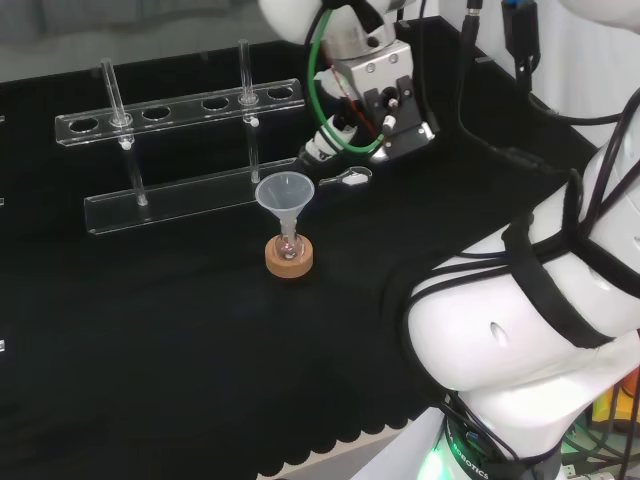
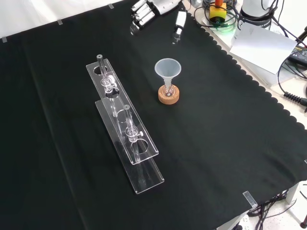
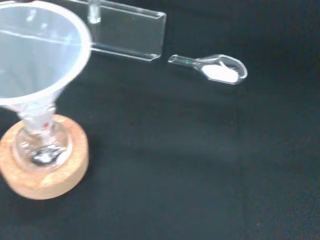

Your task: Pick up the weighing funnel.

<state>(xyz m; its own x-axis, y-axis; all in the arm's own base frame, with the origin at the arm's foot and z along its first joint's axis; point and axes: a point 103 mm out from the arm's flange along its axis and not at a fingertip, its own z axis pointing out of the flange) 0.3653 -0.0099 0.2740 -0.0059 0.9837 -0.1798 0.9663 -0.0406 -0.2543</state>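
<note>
Arm (image 1: pixel 520 320) is leaning out across the black cloth (image 1: pixel 150 330), wrist tipped downward. Hand (image 1: pixel 322 146) is hovering well above the cloth, fingers (image 2: pixel 140 17) hanging fairly straight and relaxed, thumb set apart, holding nothing. Clear rack (image 1: pixel 180 112) is standing off to the hand's left side in the head view. Funnel (image 1: pixel 285 192) is sitting in its small flask on a cork ring (image 1: pixel 288 258), near the hand, on its near side in the head view. Weighing funnel (image 1: pixel 350 180) is lying flat on the cloth well below the fingertips, untouched. Wrist view: the weighing funnel (image 3: pixel 215 68) is showing as a small clear scoop with a short stem, carrying a patch of white powder (image 3: pixel 220 74).
</note>
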